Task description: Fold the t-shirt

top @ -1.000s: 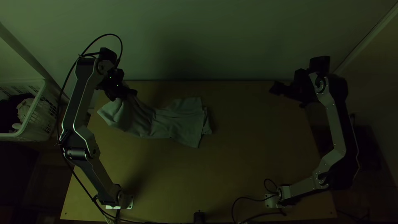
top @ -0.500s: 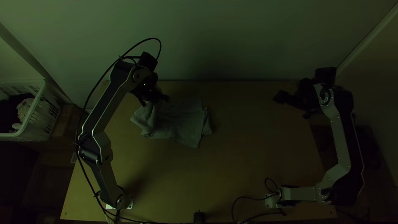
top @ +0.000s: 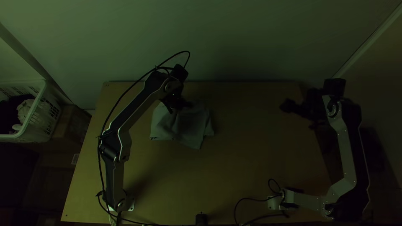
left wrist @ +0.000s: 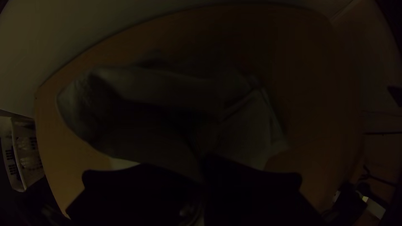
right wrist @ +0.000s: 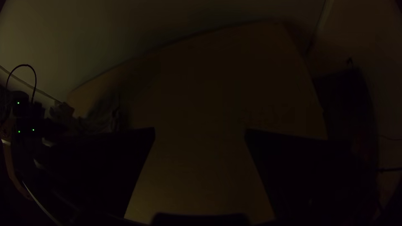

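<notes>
The t-shirt (top: 193, 129) lay left of the middle of the table (top: 251, 167), towards the far side, folded into a compact shape, its left part raised in loose folds. The left gripper (top: 179, 109) was over its far part, jaws closed on a pinch of the cloth. Well apart to the right, above the table's far right part, the right gripper (top: 287, 106) held nothing, its jaws wide apart. A white basket (top: 36, 104) with cloth inside stood beyond the table's left edge.
</notes>
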### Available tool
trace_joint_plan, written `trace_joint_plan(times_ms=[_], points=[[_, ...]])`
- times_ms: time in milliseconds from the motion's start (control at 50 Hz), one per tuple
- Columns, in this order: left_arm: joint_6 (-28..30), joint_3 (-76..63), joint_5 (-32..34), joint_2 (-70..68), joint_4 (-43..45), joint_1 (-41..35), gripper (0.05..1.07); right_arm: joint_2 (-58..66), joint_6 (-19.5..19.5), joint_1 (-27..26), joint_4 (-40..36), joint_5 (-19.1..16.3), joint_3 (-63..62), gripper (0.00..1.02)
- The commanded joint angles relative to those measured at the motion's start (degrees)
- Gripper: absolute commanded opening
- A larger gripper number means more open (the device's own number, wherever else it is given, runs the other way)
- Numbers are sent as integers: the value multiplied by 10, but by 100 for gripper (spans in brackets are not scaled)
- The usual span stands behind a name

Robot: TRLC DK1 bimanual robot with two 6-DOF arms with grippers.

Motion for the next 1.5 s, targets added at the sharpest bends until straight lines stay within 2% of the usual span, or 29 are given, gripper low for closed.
trace_joint_plan(times_ms=[0,360,400,440,500,560,600,620,840,940,1400,1480], points=[[-32,26,-2,21,20,-12,8,-29,-10,-5,1,0,-26,98],[-47,30,-1,63,105,-44,8,-73,-13,-11,3,0,-79,98],[-48,31,-1,68,116,-51,12,-76,-13,-10,3,0,-85,98],[-51,32,-1,71,126,-56,25,-80,-13,-9,4,0,-91,98],[-51,32,17,79,127,-66,60,-84,-13,-6,5,0,-99,98],[-51,35,17,84,132,-75,83,-87,-12,1,6,0,-104,98],[-49,38,17,86,132,-85,102,-88,-11,2,8,0,-107,98],[-48,38,17,86,135,-89,104,-88,-10,3,9,0,-107,98],[-53,41,17,64,203,-102,103,-99,-7,13,34,0,-137,98],[-38,40,16,49,213,-88,103,-107,-8,18,54,3,-145,97],[27,1,17,-67,201,39,103,-125,-13,72,162,4,-138,98],[32,-11,17,-89,190,65,103,-122,-14,90,180,17,-136,98]])
